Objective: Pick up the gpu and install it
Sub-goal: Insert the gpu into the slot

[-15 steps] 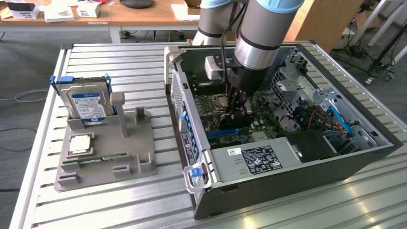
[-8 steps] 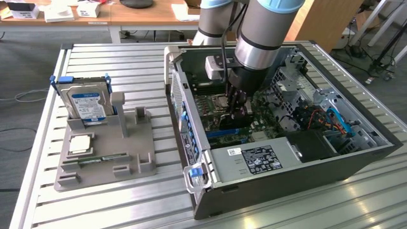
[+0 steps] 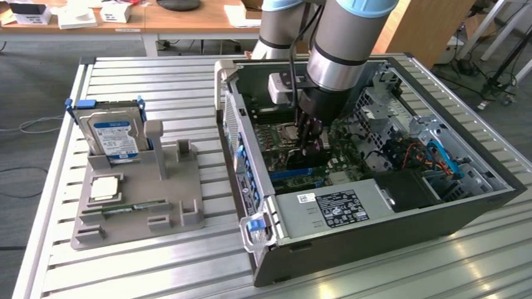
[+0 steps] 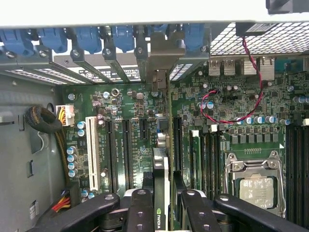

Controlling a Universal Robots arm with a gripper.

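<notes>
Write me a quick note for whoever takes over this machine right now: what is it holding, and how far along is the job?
Grip: the gripper is shut on the gpu, held edge-on.
Where: inside the open computer case, with the card over the motherboard slots.
Done: gpu picked up and brought into the case.
Left: I cannot tell whether it is seated in a slot; not yet released.

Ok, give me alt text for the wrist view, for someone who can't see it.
The gripper clamps the gpu, seen edge-on, standing upright over the green motherboard among its expansion slots, with its metal bracket at the row of rear slot covers. A processor in its socket sits off to one side.
</notes>
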